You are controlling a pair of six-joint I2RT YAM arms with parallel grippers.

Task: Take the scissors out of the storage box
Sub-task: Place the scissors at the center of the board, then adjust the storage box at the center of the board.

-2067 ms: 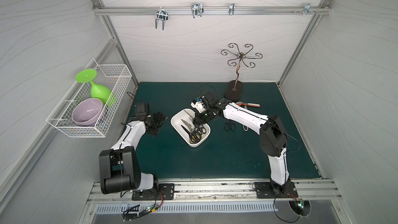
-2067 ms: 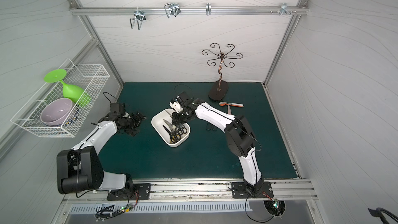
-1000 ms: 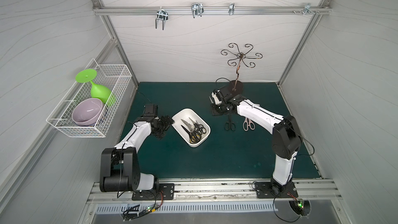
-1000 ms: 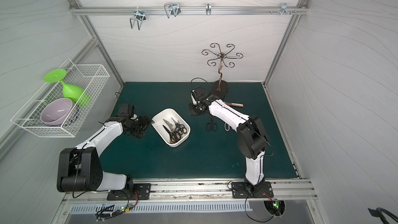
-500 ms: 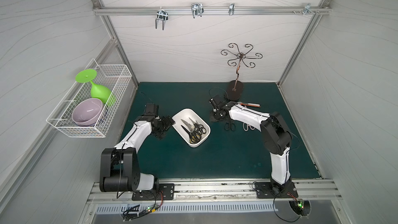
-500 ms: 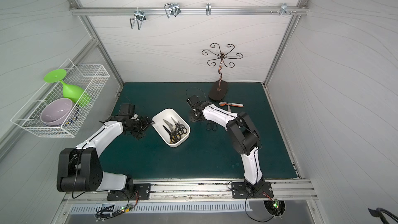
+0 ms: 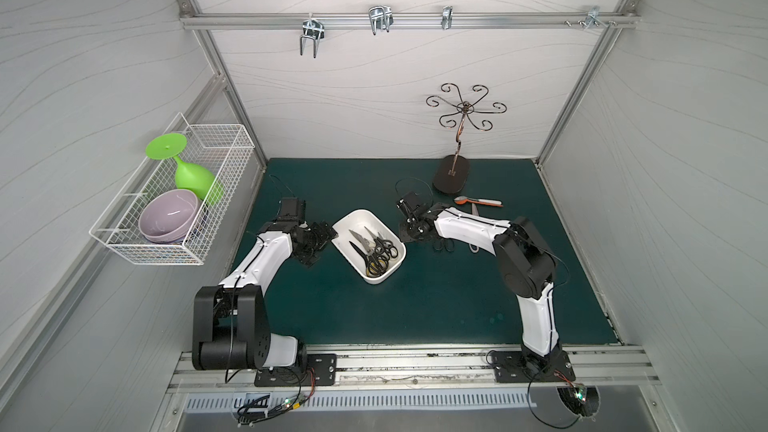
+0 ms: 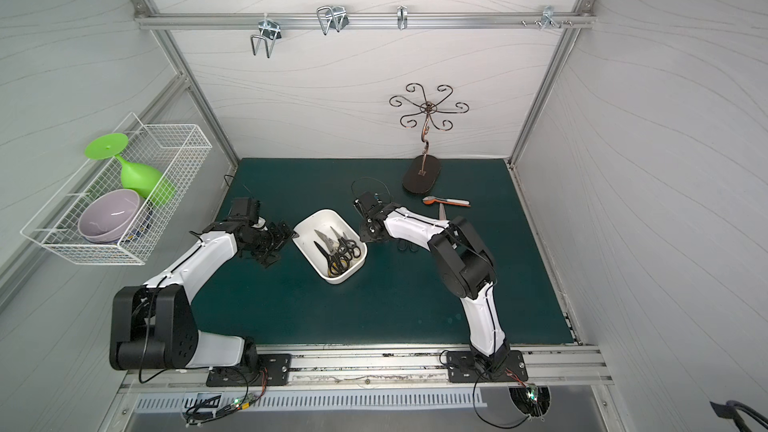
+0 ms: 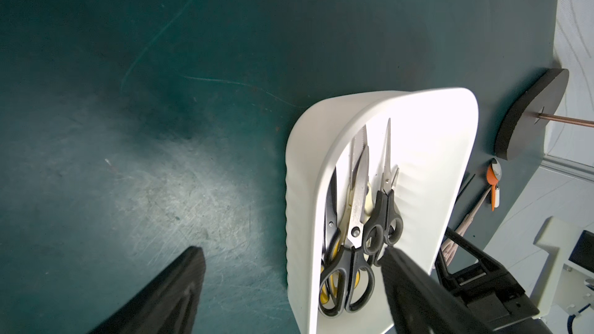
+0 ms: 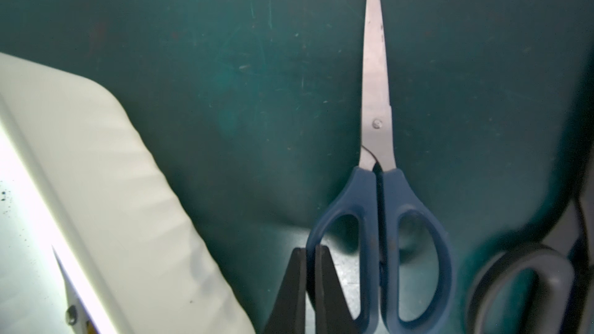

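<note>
Left pincer (image 9: 292, 249) wide open by storage box (image 9: 302, 187), right pincer (image 10: 310, 249) closed on handle of blue scissors

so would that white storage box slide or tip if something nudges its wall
The storage box looks shallow, with thin plastic walls, so it is probably light and would more likely slide on the green mat than tip. The scissors lie inside with handles bunched toward one end, so that end may drag and the box could pivot.
</note>
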